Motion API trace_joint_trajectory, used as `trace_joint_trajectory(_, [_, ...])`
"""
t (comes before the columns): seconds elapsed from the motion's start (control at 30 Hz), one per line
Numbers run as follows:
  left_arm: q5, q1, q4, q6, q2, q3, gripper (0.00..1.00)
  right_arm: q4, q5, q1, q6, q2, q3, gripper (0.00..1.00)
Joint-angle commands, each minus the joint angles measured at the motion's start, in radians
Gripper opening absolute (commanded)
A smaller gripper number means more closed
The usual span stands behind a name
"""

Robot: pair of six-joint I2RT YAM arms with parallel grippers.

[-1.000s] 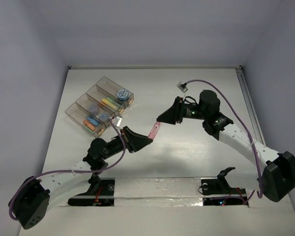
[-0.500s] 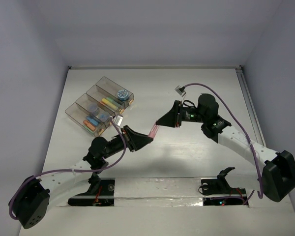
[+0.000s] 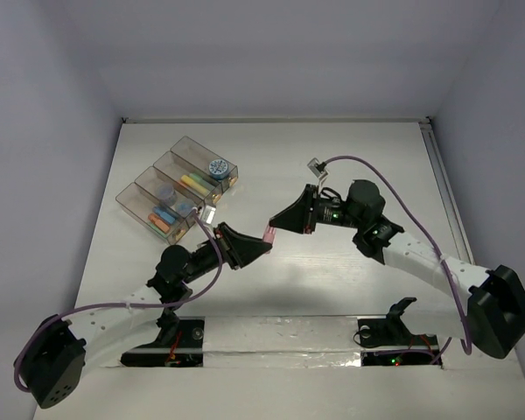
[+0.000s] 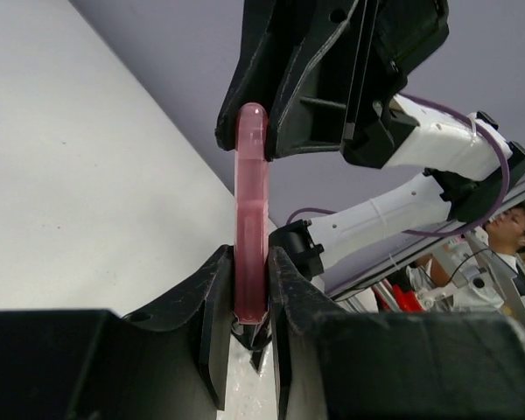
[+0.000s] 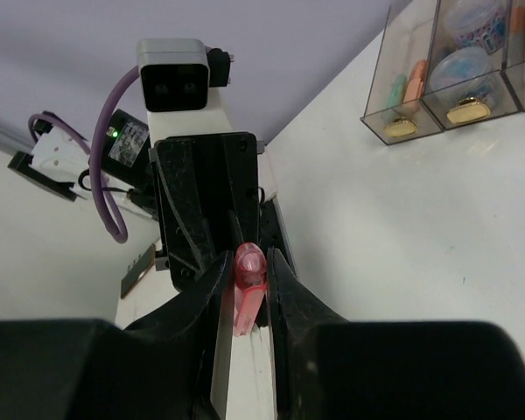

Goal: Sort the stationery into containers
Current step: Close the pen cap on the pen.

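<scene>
We note the pink pen held in the air over the middle of the table, a little toward the left edge. The left gripper has its fingers pinched narrow on one end of the pen. The right gripper clamps the other end, fingers close on both sides. The two grippers meet nose to nose, with the pen bridging them. A row of clear boxes sits slanted toward the far left corner. Inside we see a blue tape roll, a yellow pen, and more pens in the nearest box.
</scene>
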Motion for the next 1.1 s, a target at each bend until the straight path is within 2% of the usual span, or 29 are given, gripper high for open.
trace_joint_trajectory(0.0, [-0.109, 0.004, 0.142, -0.008, -0.024, 0.069, 0.00, 0.093, 0.010, 0.044, 0.022, -0.020, -0.074, 0.00])
trace_joint_trajectory(0.2, [-0.129, 0.004, 0.132, 0.009, -0.018, 0.097, 0.00, 0.135, 0.034, 0.044, 0.044, -0.045, -0.111, 0.00])
trace_joint_trajectory(0.47, [-0.126, 0.004, 0.134, 0.006, 0.016, 0.113, 0.00, 0.083, 0.046, 0.062, 0.018, -0.034, -0.101, 0.00])
trace_joint_trajectory(0.73, [-0.153, 0.004, 0.070, 0.058, 0.045, 0.187, 0.00, 0.026, 0.099, 0.134, -0.018, -0.039, -0.113, 0.00])
trace_joint_trajectory(1.0, [-0.133, 0.113, 0.020, 0.084, 0.088, 0.284, 0.00, 0.014, 0.177, 0.217, -0.022, -0.026, -0.194, 0.00])
trace_joint_trajectory(1.07, [-0.119, 0.149, 0.040, 0.072, 0.098, 0.290, 0.00, 0.070, 0.172, 0.217, 0.007, -0.020, -0.219, 0.00])
